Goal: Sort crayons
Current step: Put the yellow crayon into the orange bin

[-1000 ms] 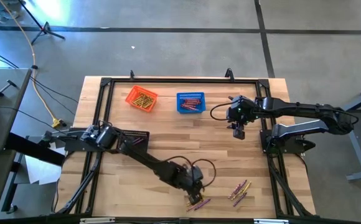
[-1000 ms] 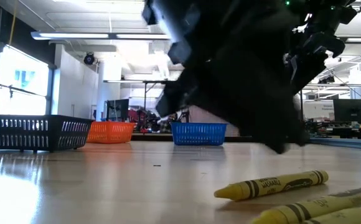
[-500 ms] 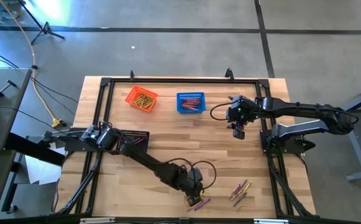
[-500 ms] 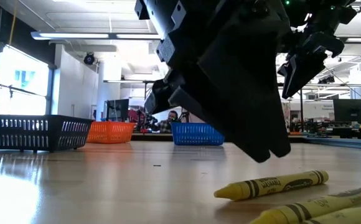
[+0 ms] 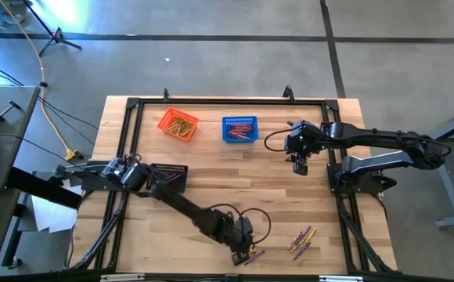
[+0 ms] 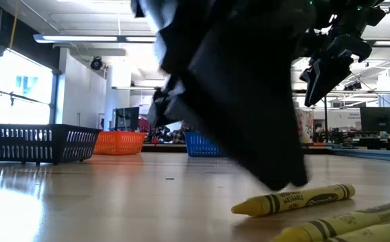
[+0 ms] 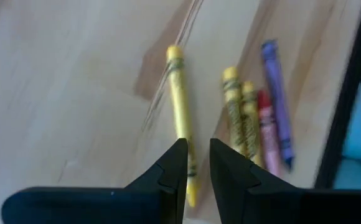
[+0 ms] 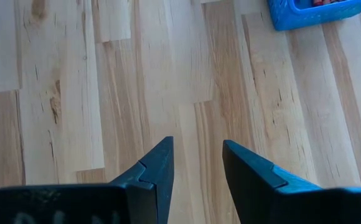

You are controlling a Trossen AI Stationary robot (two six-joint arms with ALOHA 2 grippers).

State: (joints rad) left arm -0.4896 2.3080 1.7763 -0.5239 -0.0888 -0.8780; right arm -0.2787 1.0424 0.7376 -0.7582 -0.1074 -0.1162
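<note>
Left pincer point(image 7: 197, 155) hovers over waxy stick crayons point(image 7: 255, 121).

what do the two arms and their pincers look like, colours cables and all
Both arms are dark, nearly black, built of slim jointed links. The left arm carries a thin black cable looping beside its wrist, and its pincer ends in two matte black wedge-shaped fingers. The right arm has a grey lower link and a similar cable loop, and its pincer has the same pointed black fingers. Small pale markings show.
</note>
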